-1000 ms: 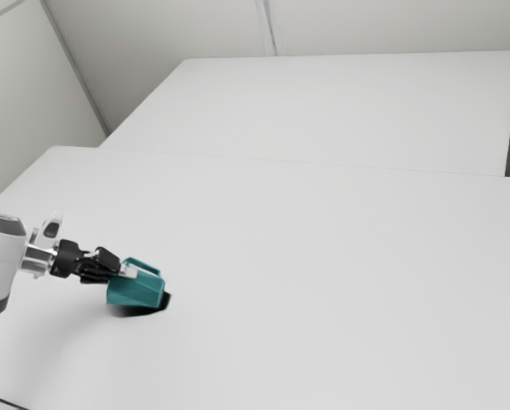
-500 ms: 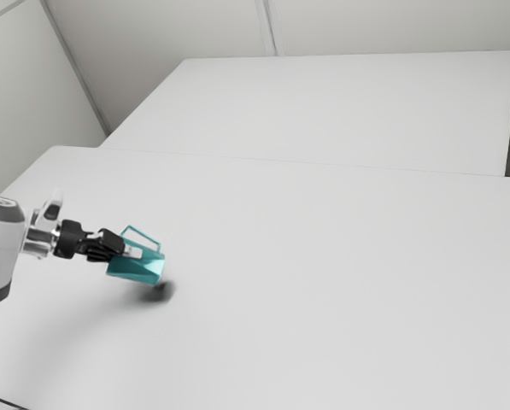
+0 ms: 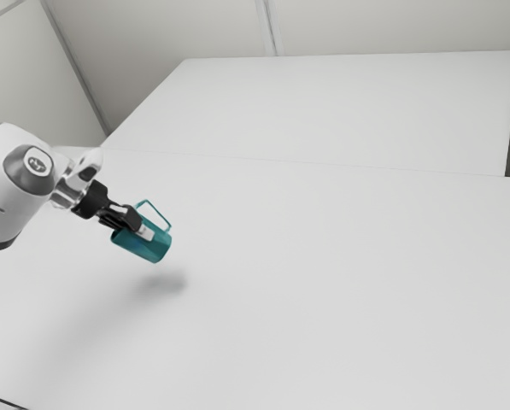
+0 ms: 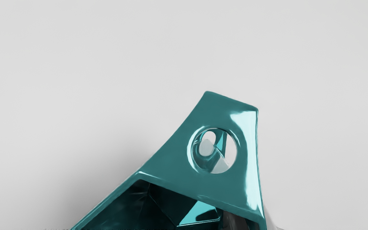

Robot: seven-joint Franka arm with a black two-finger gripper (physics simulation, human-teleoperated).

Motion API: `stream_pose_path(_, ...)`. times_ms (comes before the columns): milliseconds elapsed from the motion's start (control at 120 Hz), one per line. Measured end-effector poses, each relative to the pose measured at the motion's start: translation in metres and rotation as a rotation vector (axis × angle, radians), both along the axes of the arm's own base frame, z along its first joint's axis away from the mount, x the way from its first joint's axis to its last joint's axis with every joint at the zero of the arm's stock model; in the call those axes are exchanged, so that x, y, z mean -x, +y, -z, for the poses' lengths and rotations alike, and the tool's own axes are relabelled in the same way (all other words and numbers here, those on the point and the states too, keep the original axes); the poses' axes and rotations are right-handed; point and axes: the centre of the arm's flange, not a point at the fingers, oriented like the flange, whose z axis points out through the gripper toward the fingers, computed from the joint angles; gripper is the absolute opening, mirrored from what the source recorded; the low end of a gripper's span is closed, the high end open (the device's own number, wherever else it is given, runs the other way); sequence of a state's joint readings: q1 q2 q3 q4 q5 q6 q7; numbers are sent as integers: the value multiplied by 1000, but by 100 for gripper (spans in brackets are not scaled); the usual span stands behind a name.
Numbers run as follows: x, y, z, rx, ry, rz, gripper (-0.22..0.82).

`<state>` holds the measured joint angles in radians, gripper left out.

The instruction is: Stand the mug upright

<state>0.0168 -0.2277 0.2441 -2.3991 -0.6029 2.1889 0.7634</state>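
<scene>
Over the white table (image 3: 340,290), our arm (image 3: 7,192) reaches in from the exterior view's left; our gripper (image 3: 142,233) is clamped on the teal mug (image 3: 155,248), which we hold tilted in the air, handle (image 3: 159,214) on its upper side.

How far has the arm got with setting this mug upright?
Looks done: the mug is gripped and lifted, its shadow lying apart from it on the table.
In progress: the hand holds it tilted in the air.
Left, I'd judge: straighten it, lower it onto its base, let go.
</scene>
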Motion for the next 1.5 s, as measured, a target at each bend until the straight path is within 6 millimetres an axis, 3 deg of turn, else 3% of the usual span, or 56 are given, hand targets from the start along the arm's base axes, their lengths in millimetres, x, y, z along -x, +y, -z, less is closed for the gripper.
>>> stream_pose_path(275,-50,-38,-8,-303,88,96,-18)
stream_pose_path(642,-71,-77,21,-535,140,57,-18)
stream_pose_path(925,-81,-84,44,-545,152,-55,-18)
stream_pose_path(1208,-85,-70,60,-532,183,-168,-18)
stream_pose_path(1500,-89,-72,71,-524,197,-219,-18)
